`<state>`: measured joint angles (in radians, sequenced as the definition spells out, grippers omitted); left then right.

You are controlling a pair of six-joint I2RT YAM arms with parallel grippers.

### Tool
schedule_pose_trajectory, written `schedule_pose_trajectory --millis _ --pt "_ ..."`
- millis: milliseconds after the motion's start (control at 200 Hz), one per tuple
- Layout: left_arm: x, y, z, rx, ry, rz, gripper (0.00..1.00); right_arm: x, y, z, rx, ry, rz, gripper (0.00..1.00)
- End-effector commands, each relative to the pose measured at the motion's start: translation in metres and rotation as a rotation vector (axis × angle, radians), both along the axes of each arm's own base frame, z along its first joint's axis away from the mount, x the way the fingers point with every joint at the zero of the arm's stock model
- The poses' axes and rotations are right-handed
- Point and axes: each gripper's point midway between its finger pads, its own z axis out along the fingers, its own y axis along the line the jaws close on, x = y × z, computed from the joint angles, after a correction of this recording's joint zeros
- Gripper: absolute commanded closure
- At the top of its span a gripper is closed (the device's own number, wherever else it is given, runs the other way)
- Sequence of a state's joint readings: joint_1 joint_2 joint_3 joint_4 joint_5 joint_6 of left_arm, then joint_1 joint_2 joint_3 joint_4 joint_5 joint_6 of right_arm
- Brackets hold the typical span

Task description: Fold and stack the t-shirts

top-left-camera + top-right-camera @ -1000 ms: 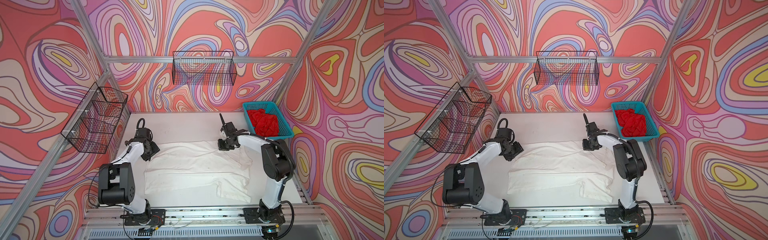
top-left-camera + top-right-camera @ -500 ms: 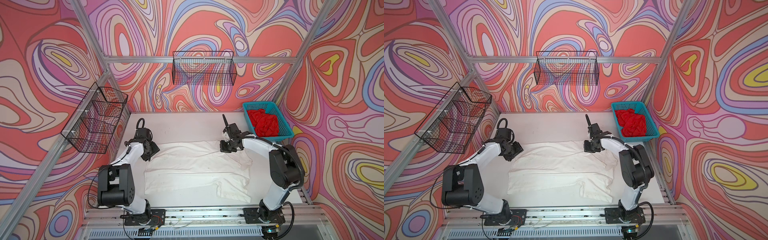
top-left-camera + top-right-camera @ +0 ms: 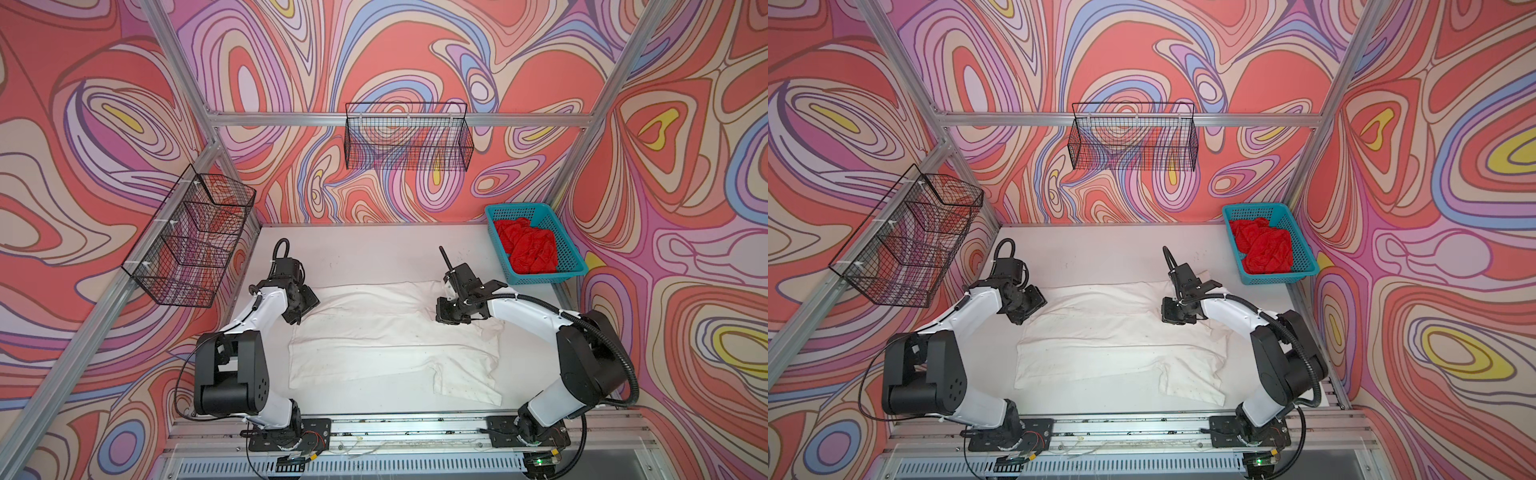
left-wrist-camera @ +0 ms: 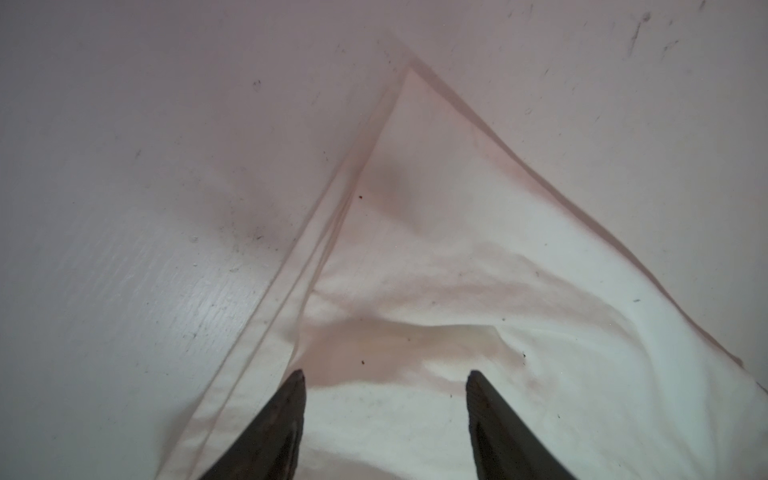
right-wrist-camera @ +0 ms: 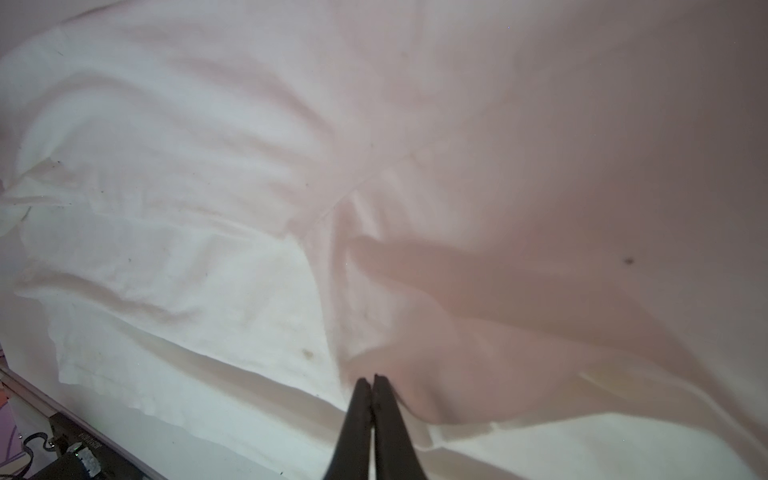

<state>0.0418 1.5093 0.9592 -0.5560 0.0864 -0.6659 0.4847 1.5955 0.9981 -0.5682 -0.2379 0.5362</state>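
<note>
**Right arm moves inward from the white shirt's far edge**

Over the last second the right gripper (image 3: 451, 313) has shifted a little toward six o'clock from the far edge of the white t-shirt (image 3: 386, 336), and its elbow has swung outward with it. The left gripper (image 3: 300, 306) has not moved. The cloth itself looks unchanged in outline, so this reads as repositioning for a grip, not a fold under way; folding of this shirt has hardly begun.

The right gripper's fingers (image 5: 371, 415) are pressed together, tips at a raised crease, though whether any cloth is caught between them cannot be told. The left gripper (image 4: 384, 386) is spread, with its two fingers (image 4: 286, 415) standing over the shirt's hem corner and nothing between them.

The white t-shirt lies flat at the middle of the table (image 3: 374, 253), between the two arms. Its long axis runs from nine to three o'clock: hem toward nine, shoulders and sleeves toward three, one sleeve (image 3: 467, 384) splayed out toward five.

The red t-shirt (image 3: 528, 249) sits crumpled in the teal basket (image 3: 552, 276) at about two o'clock, well apart from the white one and untouched.
</note>
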Motion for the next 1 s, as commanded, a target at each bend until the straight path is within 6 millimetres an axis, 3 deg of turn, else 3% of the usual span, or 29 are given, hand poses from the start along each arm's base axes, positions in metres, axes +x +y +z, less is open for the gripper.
schedule_pose_trajectory --millis 0,275,366,481,596,751,901,997 --pt "-0.010 -0.002 0.001 -0.003 0.013 -0.003 0.36 -0.006 0.003 0.004 0.004 -0.005 -0.068 1.00" --pt "-0.015 -0.004 -0.004 -0.007 0.019 -0.009 0.36 -0.028 0.020 -0.012 -0.012 0.052 -0.064 1.00" --pt "-0.015 -0.004 -0.003 -0.008 0.018 -0.009 0.36 -0.031 0.026 -0.012 -0.005 0.058 -0.055 0.87" --pt "-0.015 -0.005 -0.002 -0.008 0.013 -0.011 0.36 -0.028 0.026 0.001 -0.011 0.027 -0.040 0.81" --pt "-0.014 -0.006 -0.001 -0.005 0.011 -0.015 0.36 -0.012 0.010 0.014 -0.100 -0.039 -0.046 0.74" --pt "-0.011 -0.010 -0.006 -0.004 0.029 -0.038 0.36 0.009 -0.017 0.007 -0.147 -0.035 -0.067 0.71" --pt "-0.003 -0.002 -0.005 0.049 0.041 -0.049 0.36 0.051 -0.061 0.012 -0.176 -0.075 -0.141 0.63" --pt "0.010 0.004 0.002 0.081 0.028 -0.056 0.37 0.076 -0.077 0.014 -0.190 -0.092 -0.156 0.62"
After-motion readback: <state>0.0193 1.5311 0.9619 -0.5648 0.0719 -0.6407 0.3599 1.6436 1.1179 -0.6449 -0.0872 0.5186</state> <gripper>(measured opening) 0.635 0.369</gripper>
